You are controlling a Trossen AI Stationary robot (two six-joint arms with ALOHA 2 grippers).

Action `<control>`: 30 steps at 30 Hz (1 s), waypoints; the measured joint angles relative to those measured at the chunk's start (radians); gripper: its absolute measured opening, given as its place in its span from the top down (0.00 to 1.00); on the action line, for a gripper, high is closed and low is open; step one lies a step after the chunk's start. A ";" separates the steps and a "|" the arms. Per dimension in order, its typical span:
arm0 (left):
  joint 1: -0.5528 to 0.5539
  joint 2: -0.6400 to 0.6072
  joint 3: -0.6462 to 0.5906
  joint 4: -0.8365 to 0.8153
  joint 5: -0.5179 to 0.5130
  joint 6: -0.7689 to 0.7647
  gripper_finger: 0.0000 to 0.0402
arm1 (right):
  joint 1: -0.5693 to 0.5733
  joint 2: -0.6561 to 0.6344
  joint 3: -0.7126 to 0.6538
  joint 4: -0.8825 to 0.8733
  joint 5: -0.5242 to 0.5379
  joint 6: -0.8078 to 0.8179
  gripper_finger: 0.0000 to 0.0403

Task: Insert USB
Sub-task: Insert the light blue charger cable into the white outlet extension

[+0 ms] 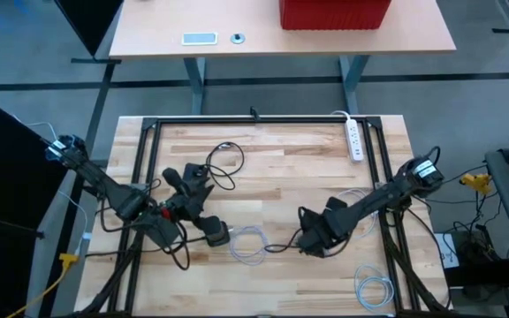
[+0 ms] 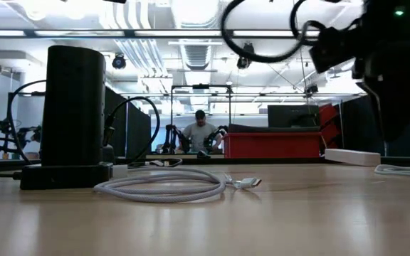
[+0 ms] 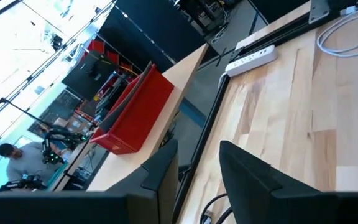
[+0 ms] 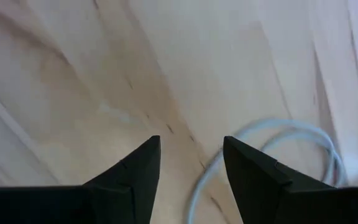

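A black upright cylinder on a flat base stands on the wooden table and shows as a dark block in the high view. A coiled white USB cable lies beside it, its plug end flat on the wood. My left gripper is mostly shut behind the cylinder, pointing toward the far right corner; its fingers hold nothing. My right gripper is open and points down at the table right of the coil. A white cable loop lies just past its fingertips.
A white power strip lies at the far right edge, also in the left wrist view. Black cables loop near the left arm. Another white coil sits at the near right. A red bin stands on the desk beyond.
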 joint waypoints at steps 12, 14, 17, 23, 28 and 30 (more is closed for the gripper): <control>0.099 0.000 0.000 0.041 -0.006 -0.016 0.74 | -0.097 0.013 -0.022 0.927 0.328 -0.723 0.72; 0.109 -0.001 0.000 0.042 -0.003 -0.044 0.74 | -0.125 0.029 -0.036 1.154 0.189 -0.909 0.73; 0.113 -0.001 0.000 0.040 0.026 -0.080 0.74 | -0.164 0.058 -0.041 1.387 0.010 -1.065 0.73; 0.112 0.000 0.000 0.038 0.109 -0.081 0.71 | -0.274 0.113 0.003 1.445 -0.127 -1.053 0.57; 0.112 0.000 0.000 0.051 0.110 -0.083 0.68 | -0.330 0.212 0.089 1.513 -0.334 -1.034 0.34; 0.111 -0.002 0.000 0.058 0.110 -0.083 0.67 | -0.331 0.260 0.126 1.502 -0.349 -1.074 0.25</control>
